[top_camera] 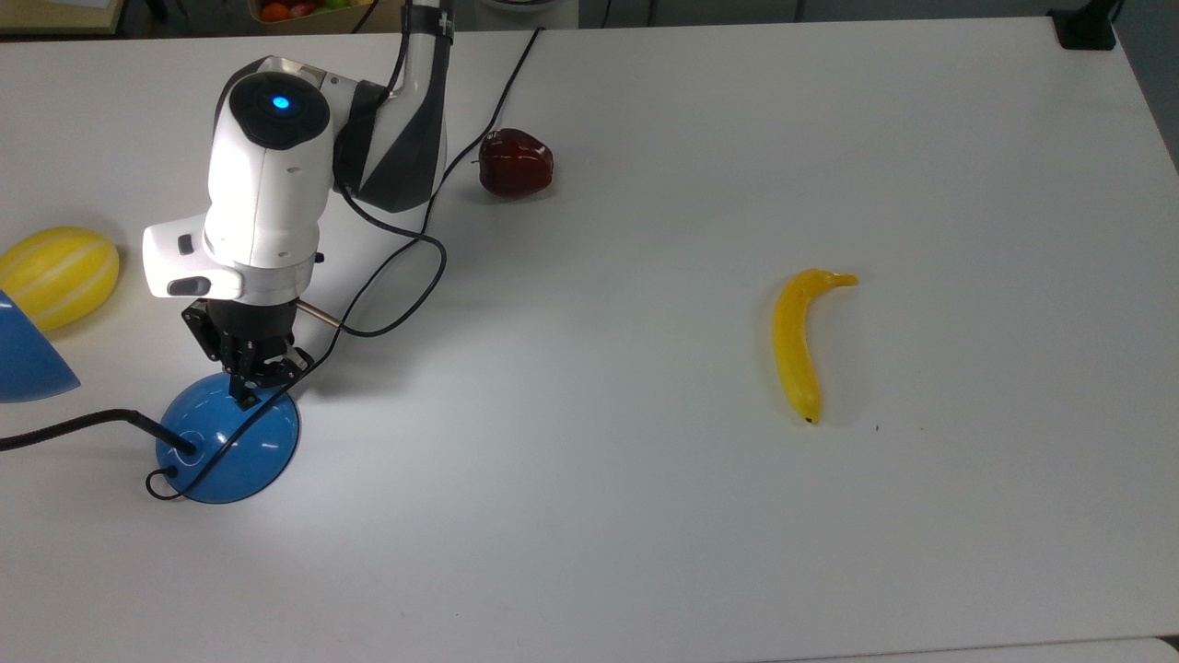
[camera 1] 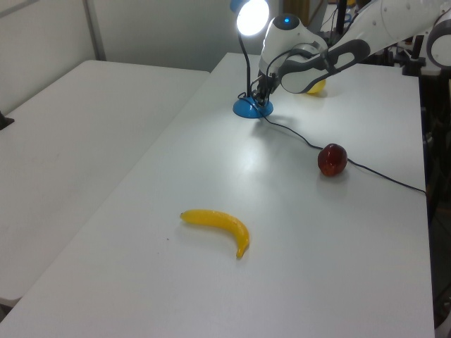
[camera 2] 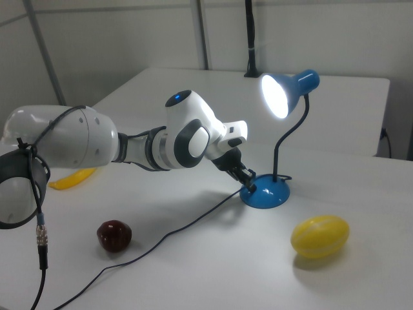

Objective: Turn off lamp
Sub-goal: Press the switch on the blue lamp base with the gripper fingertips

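We see the gripper (top_camera: 250,382) pointing down at the lamp (top_camera: 227,440), its tip meeting the upper slope of the glossy blue dome base on the side nearest the arm; in the right view the gripper (camera 2: 248,181) reaches the base from the right view's left, with the lamp (camera 2: 266,194) directly beneath and beyond it. The fingers are pressed together. The black neck rises from the far side of the base, away from the gripper, and carries the blue shade above it, its bulb shining bright in the right view and in the left view, where the lamp (camera 1: 248,108) stands under the gripper (camera 1: 258,95). The thin black cord (top_camera: 419,207) leaves the base just beside the gripper and runs back past the arm. The yellow striped melon (top_camera: 57,275) lies beyond the gripper toward the top view's left, the dark red apple (top_camera: 515,163) near the cord beside the arm, and the banana (top_camera: 798,343) well apart on the white table (top_camera: 645,516), toward the top view's right.
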Available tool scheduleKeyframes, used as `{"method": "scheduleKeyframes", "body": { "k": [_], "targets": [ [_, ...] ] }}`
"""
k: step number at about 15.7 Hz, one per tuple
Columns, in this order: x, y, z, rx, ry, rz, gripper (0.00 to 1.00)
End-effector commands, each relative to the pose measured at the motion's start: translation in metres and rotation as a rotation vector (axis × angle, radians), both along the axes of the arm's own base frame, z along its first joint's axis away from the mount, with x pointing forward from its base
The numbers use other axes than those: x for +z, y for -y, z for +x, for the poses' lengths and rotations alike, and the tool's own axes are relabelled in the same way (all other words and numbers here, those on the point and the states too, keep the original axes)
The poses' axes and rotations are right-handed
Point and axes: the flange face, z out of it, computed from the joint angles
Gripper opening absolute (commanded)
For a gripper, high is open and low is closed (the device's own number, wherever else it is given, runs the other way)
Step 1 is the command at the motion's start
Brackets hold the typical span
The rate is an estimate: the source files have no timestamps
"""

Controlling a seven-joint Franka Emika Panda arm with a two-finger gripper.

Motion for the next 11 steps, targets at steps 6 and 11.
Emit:
{"method": "scheduleKeyframes", "body": {
  "k": [6, 11],
  "targets": [
    [-0.060, -0.028, -0.015, 0.067, -0.118, -0.036, 0.00],
    [-0.068, -0.037, -0.018, 0.077, -0.136, -0.032, 0.00]
  ]
}}
